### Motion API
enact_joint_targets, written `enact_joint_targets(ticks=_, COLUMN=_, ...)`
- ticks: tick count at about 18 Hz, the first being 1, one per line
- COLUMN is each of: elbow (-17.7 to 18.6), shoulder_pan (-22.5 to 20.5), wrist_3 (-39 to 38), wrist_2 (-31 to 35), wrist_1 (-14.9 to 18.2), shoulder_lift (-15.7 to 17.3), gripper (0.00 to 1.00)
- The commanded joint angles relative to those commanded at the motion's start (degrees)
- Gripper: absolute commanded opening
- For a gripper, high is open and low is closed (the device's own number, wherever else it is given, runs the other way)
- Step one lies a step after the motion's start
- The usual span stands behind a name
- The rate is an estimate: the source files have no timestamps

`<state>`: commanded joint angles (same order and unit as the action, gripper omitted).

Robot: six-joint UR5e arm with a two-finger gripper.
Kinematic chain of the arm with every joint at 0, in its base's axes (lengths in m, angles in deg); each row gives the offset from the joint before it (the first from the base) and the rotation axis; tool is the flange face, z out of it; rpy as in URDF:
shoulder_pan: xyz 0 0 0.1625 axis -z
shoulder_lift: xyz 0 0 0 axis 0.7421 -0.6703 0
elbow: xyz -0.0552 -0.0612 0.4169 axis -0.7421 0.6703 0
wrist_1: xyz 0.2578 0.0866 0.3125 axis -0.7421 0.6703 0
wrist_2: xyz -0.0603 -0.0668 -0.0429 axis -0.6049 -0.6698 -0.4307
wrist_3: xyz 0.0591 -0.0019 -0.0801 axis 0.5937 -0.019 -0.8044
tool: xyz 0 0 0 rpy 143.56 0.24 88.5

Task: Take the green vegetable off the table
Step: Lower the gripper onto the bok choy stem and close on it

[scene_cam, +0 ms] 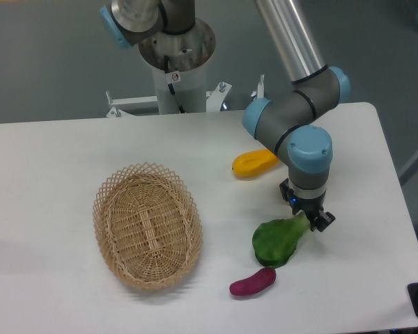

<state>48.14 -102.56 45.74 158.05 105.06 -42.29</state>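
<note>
The green vegetable (274, 243) lies on the white table (56, 160), right of centre. Its dark leaf points toward the front and its pale stalk end points up-right. My gripper (306, 214) points straight down over that stalk end. Its black fingers (321, 221) stand on either side of the stalk and look closed on it. The leaf still rests on the tabletop. The wrist does not hide the fingertips themselves.
An oval wicker basket (148, 225) sits on the left half of the table. A yellow oblong fruit (254, 163) lies just behind the gripper. A small purple piece (253, 282) lies in front of the leaf. The table's right edge is close by.
</note>
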Motion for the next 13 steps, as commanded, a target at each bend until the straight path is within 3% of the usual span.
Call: enact_joint_targets(ticks=13, elbow=-0.2, shoulder_pan=-0.7, wrist_3=0.3, wrist_2=-0.5, wrist_1=0.1, shoulder_lift=2.5, gripper=0.32)
